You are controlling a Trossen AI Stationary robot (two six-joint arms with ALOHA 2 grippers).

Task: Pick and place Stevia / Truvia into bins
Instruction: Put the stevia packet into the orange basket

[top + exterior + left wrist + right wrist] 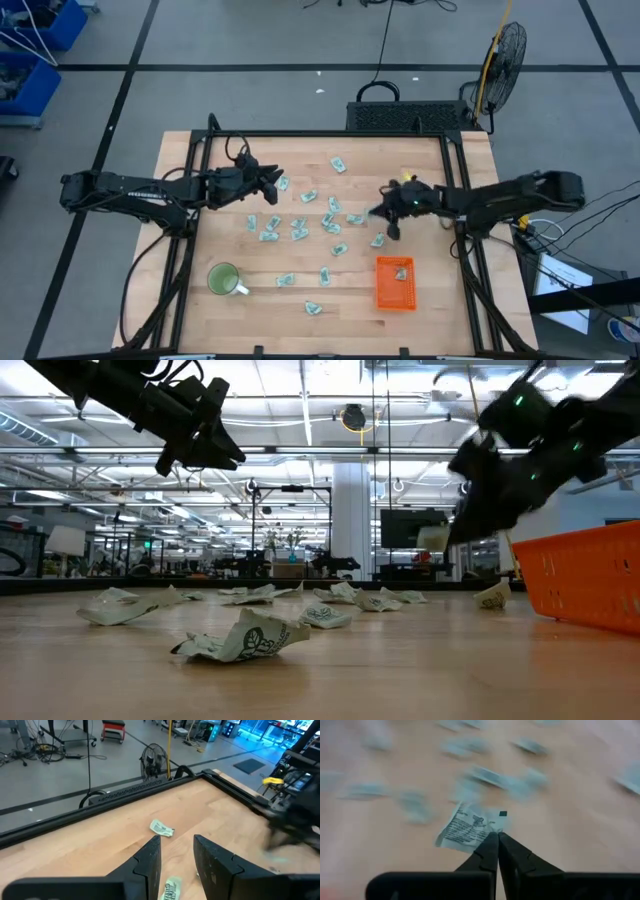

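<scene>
A pale green-and-white sachet is pinched by one corner in the pressed-together right gripper, raised above the table, with the orange tray just beside and nearer the table's front edge; the left gripper is held spread.

Right tool shut, apparently gripping
</scene>
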